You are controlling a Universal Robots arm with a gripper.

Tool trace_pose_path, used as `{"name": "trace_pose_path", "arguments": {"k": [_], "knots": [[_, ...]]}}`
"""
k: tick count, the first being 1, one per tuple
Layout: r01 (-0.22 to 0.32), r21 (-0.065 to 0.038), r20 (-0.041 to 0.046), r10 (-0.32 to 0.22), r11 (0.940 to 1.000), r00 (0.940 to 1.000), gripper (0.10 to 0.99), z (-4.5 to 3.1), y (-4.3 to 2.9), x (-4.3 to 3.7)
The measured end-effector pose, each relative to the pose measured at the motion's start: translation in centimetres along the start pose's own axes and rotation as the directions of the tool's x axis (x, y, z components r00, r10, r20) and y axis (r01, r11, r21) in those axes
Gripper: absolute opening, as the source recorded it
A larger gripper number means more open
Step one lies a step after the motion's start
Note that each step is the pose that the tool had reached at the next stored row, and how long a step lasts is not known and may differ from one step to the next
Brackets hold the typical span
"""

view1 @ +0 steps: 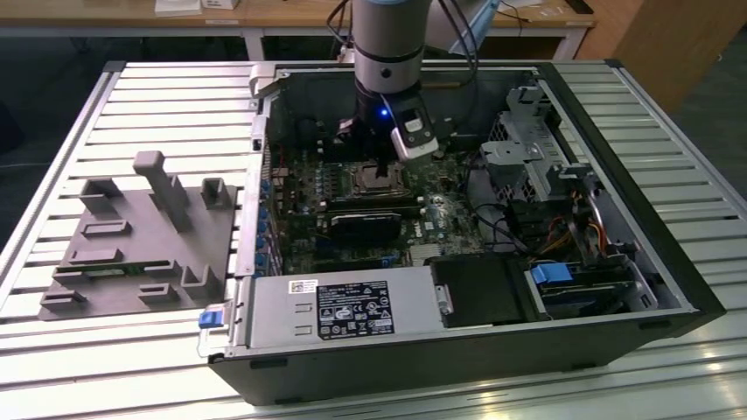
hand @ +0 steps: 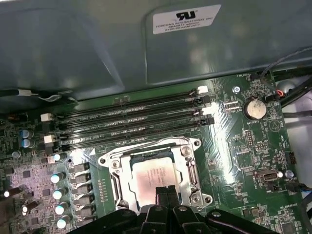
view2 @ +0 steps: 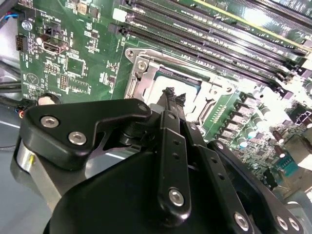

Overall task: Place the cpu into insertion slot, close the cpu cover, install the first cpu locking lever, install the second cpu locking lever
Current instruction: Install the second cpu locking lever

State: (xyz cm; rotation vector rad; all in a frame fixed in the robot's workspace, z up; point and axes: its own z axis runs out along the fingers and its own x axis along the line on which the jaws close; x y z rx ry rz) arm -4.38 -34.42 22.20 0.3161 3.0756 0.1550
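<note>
The cpu (hand: 152,176) lies flat in the insertion slot (hand: 113,165), its silver-grey top showing through the window of the cpu cover (hand: 146,152). The cover lies down around the chip. My gripper (hand: 165,194) hangs just above the near edge of the socket, its two black fingers pressed together with nothing seen between them. In the second wrist view the gripper (view2: 173,95) points at the same socket (view2: 139,66), over the chip (view2: 181,83). In the exterior view the arm stands over the socket (view1: 376,179) in the open computer case. The locking levers lie down along the sides of the socket.
Long black memory slots (hand: 131,122) run beside the socket, with a row of capacitors (hand: 61,195) on another side. A black heatsink block (view1: 364,226), the power supply (view1: 338,311) and a drive cage (view1: 531,157) crowd the case. A grey fixture (view1: 140,236) sits at the exterior view's left.
</note>
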Motion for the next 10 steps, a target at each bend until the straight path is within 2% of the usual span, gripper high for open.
{"name": "trace_pose_path", "arguments": {"k": [4, 10], "knots": [[0.0, 0.0, 0.0001, 0.0, 1.0, 1.0, 0.106, -0.41, 0.06, -0.01], [0.0, 0.0, 0.0002, 0.0, 1.0, 1.0, 0.106, -0.41, 0.06, -0.01]]}}
